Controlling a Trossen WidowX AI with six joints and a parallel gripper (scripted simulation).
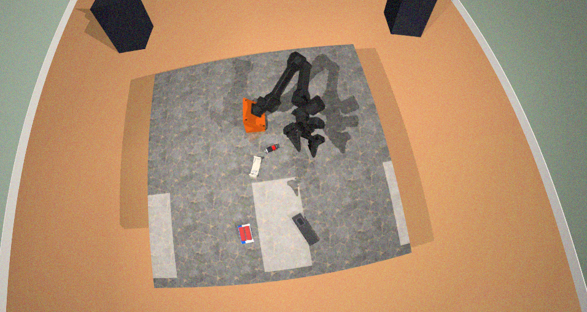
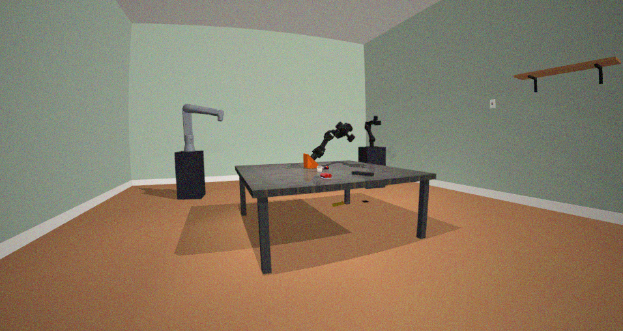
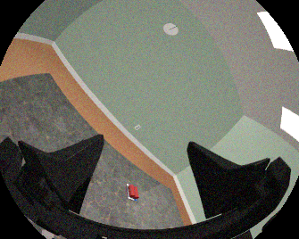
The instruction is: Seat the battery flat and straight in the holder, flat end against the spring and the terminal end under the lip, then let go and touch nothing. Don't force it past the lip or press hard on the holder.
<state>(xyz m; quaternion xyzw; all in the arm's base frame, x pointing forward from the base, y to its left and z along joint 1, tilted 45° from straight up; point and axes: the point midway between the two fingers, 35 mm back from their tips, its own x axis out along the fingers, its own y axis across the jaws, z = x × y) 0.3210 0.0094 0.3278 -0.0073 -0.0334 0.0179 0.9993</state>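
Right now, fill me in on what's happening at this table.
A black six-joint arm on an orange wedge-shaped base is raised above the grey stone-patterned table, its gripper with the jaws wide apart and holding nothing. The small red-and-black cylindrical battery lies loose on the table, apart from the white battery holder just beside it. Nothing is seated yet. A red-and-blue flat pack and a dark rectangular block lie farther off, untouched.

Overhead, distant room-level and end-effector-mounted cameras.
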